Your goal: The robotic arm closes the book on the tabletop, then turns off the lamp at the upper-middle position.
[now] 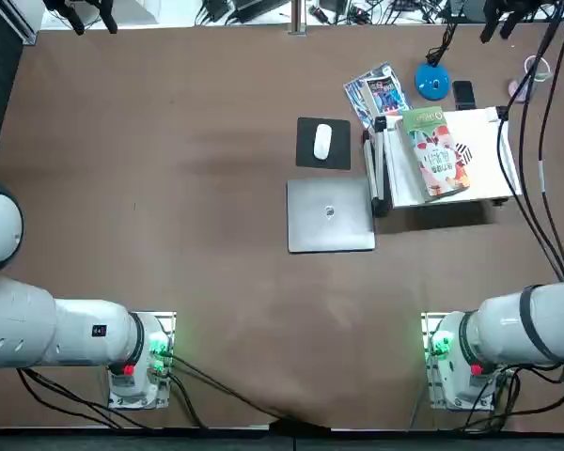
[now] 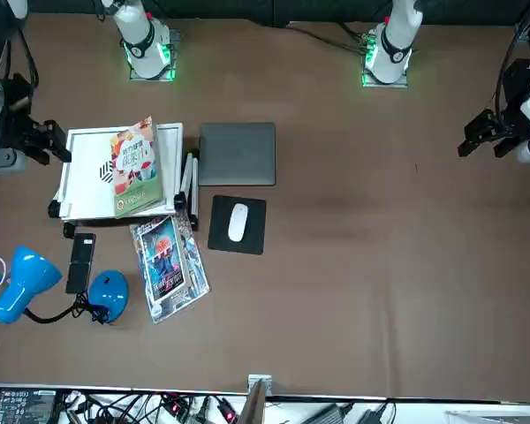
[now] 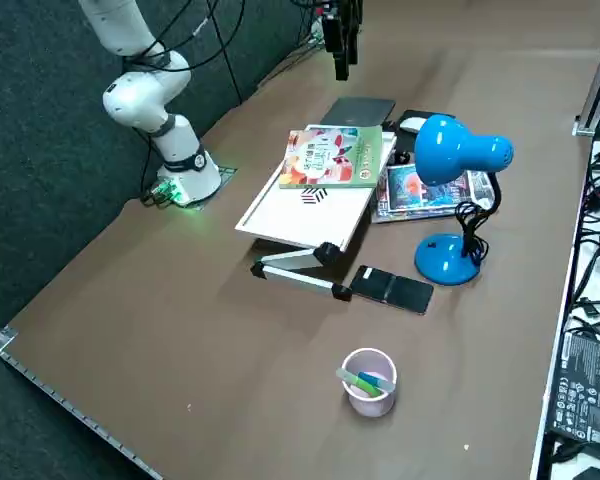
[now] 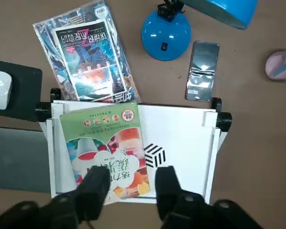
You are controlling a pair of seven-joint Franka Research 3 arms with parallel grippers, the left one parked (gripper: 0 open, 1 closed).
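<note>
Lying shut on the white stand (image 4: 181,138), the book (image 4: 107,152) is showing its green cover. The right gripper (image 4: 137,179) is hovering near it, fingers partly open, holding nothing. The lamp (image 3: 445,150) is standing beside the phone (image 3: 392,289).

A brown bench (image 2: 336,327) is spreading across the scene; a dark surface (image 3: 50,160) is bordering its near side. Metal framing (image 2: 336,391) is edging the far side, where black cables (image 2: 115,407) are tangling.
</note>
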